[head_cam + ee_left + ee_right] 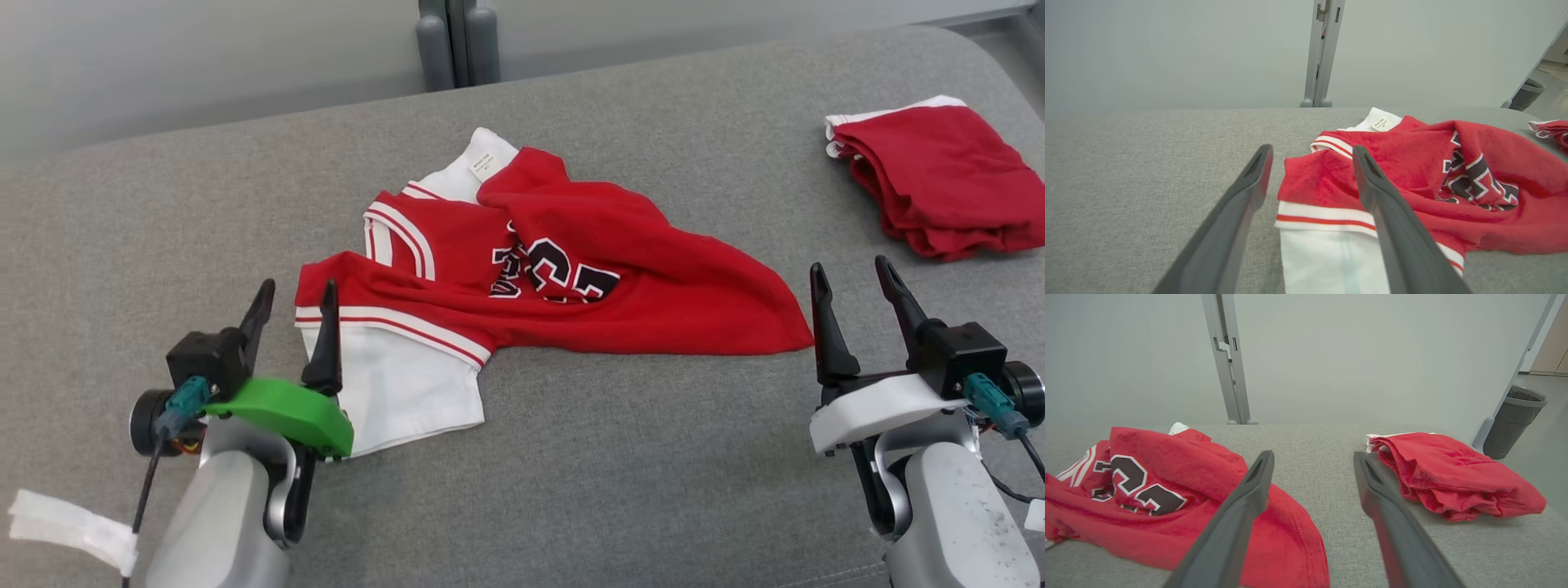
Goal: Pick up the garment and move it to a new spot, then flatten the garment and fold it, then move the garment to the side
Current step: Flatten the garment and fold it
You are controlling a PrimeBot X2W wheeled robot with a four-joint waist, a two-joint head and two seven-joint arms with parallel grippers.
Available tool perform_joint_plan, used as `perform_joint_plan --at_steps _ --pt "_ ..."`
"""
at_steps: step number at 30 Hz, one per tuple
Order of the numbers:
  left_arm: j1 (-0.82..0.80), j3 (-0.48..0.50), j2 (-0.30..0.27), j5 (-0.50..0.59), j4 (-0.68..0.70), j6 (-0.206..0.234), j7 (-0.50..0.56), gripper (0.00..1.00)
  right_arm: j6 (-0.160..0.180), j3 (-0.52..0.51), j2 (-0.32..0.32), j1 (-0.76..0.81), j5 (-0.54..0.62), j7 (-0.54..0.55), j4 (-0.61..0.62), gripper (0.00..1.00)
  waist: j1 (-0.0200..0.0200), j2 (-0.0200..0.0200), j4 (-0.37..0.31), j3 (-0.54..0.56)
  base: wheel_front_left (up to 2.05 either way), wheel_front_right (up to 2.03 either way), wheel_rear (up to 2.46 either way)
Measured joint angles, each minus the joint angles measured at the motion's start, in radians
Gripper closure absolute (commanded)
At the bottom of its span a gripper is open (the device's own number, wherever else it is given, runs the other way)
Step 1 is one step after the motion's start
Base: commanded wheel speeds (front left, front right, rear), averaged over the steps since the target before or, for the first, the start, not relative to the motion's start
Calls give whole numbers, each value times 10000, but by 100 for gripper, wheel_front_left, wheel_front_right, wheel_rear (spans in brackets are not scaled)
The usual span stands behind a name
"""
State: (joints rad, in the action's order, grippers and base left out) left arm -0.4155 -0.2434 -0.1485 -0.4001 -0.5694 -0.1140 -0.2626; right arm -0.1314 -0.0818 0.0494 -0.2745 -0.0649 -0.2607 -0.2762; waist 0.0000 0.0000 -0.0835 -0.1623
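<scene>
The garment (571, 278) is a red jersey with black-and-white numbers, white trim and a white sleeve, lying crumpled in the middle of the grey padded surface (571, 490). My left gripper (295, 292) stands open at the garment's near-left corner, beside the white sleeve. In the left wrist view the garment (1412, 183) lies under and beyond the open left gripper (1312, 153), whose right finger crosses the red-and-white hem. My right gripper (849, 273) is open with nothing in it, just right of the garment's right tip. In the right wrist view, the garment (1188, 490) lies left of the right gripper (1312, 459).
A folded red pair of shorts (939, 180) lies at the far right of the surface, also seen as the shorts (1453, 473) in the right wrist view. A grey post (457, 41) rises behind the surface. A dark bin (1513, 420) stands on the floor at right.
</scene>
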Motion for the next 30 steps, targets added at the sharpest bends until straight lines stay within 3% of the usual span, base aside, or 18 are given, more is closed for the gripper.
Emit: perform_joint_plan --at_steps 10,19,30 --pt "2489 755 759 449 1797 121 -15 0 0 251 -4 788 -337 -10 -151 0 0 0 285 1143 0 0 0" --pt "3923 1193 940 447 2681 307 -15 0 0 721 2 1469 -604 -10 -186 0 0 0 628 1816 0 0 0" --pt "4420 1112 974 349 2995 474 -15 0 0 1012 -4 1818 -742 -10 -234 0 0 0 731 2014 0 0 0"
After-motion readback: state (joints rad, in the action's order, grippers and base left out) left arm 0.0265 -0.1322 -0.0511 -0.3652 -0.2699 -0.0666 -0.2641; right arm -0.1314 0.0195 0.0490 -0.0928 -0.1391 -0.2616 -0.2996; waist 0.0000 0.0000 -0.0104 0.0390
